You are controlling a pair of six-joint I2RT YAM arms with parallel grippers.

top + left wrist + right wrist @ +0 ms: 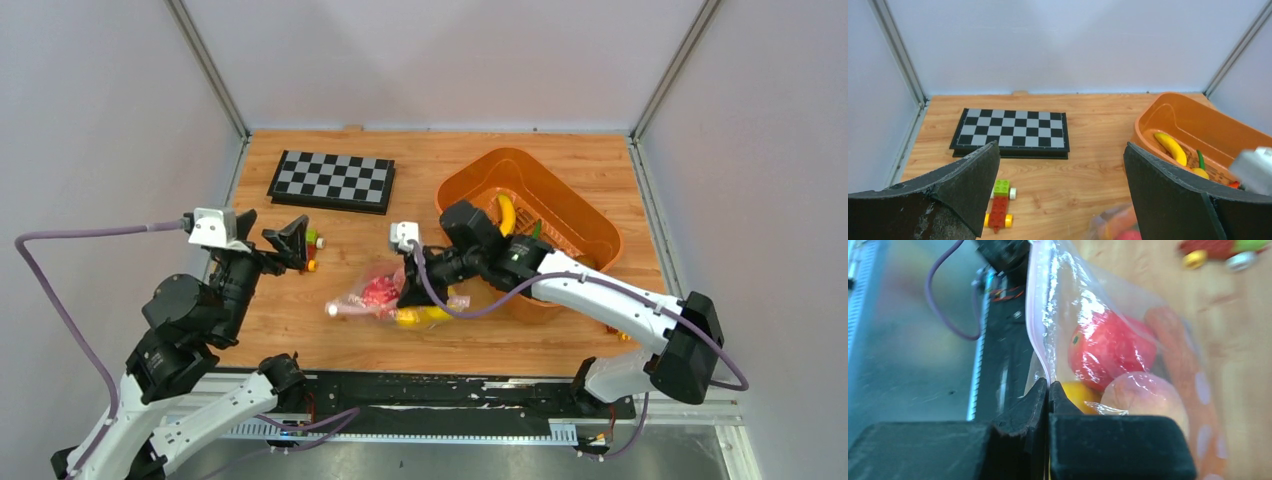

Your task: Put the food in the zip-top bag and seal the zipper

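hidden: right gripper covers right end of zip-top bag from above; can't tell how much of the mouth is sealed | right gripper: clenched on zipper strip, bag held up above near-centre of table | in bag: apple, peach, yellow fruit | left gripper: spread wide, holding nothing, near block toy

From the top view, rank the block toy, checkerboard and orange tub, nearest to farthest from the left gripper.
1. Block toy, right beside the left gripper.
2. Checkerboard, farther back on the table.
3. Orange tub, far to the right.
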